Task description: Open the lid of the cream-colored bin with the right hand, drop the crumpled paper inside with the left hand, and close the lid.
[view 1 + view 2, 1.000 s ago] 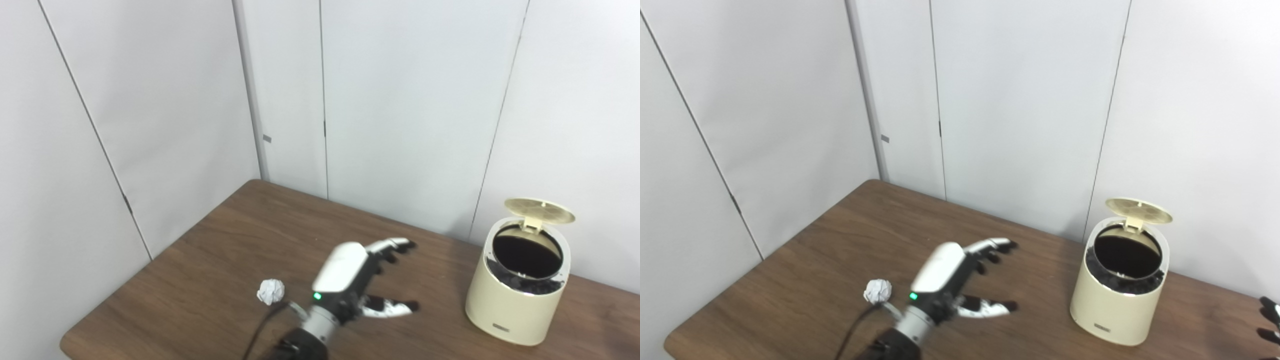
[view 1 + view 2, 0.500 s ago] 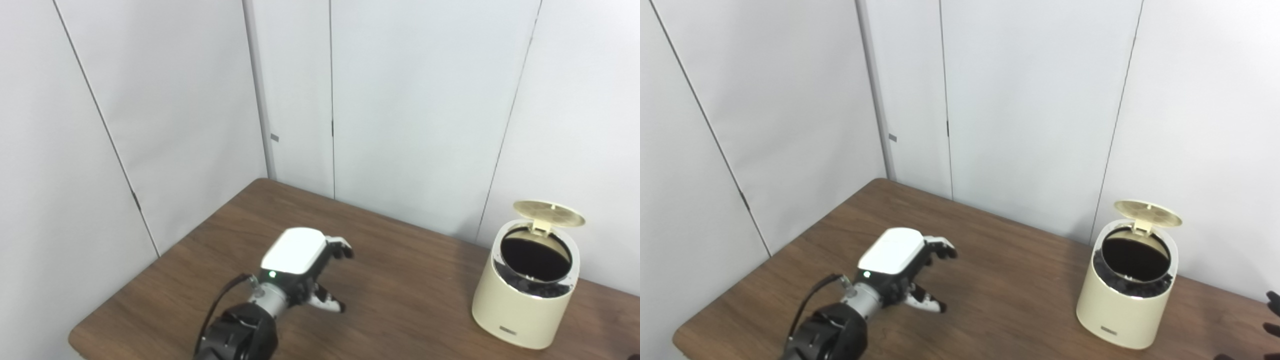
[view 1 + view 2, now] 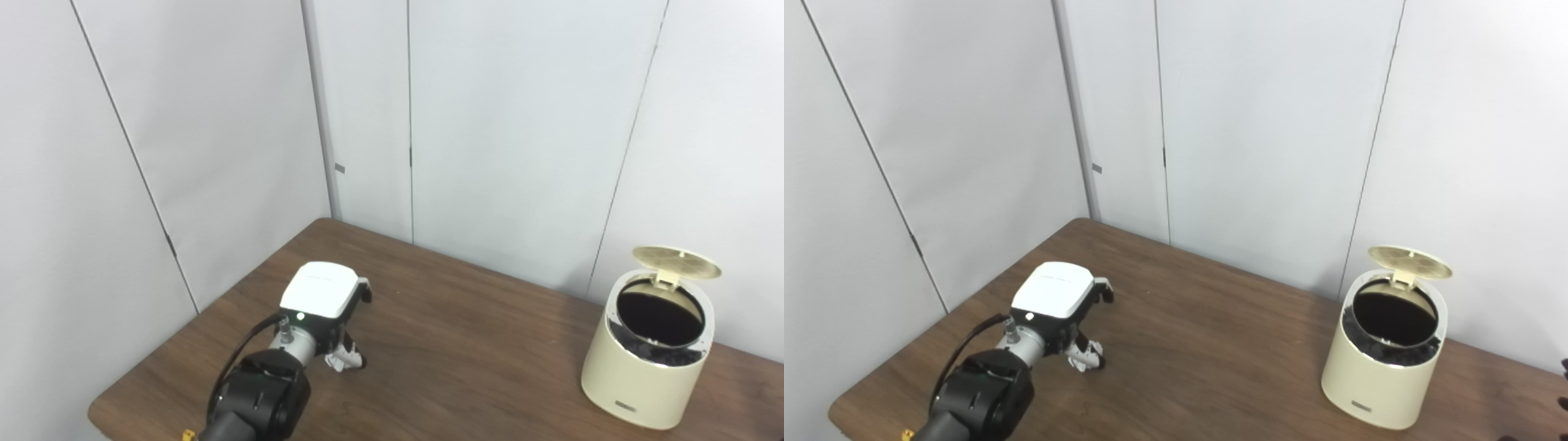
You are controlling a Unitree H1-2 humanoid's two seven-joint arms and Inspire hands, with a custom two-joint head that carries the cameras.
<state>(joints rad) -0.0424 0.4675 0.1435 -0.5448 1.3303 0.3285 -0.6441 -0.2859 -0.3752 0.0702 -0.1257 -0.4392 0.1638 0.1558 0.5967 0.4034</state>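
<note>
One hand [image 3: 323, 300] is fully in view, the left, low over the near left part of the brown table [image 3: 465, 343]. Its white back faces up and its fingers [image 3: 1104, 293] curl downward toward the wood. The thumb [image 3: 346, 360] is tucked under close to them. The paper ball cannot be seen in either view; the hand covers the spot beneath it, so I cannot tell whether it has hold of the paper or is closed on nothing. A black cable [image 3: 245, 349] loops from the wrist back along the dark forearm.

Well apart from the hand, at the far right of the table, stands the bin [image 3: 648, 373]. It is upright, and its round lid [image 3: 676, 260] is raised on the hinge at the back rim. The mouth is open, showing a dark inside with a black liner around the rim.

Of the right hand, only dark fingertips [image 3: 1564, 383] show at the right edge of the right eye view, beside the bin and not touching it; their state cannot be told.

White wall panels [image 3: 514, 122] stand behind the table.
</note>
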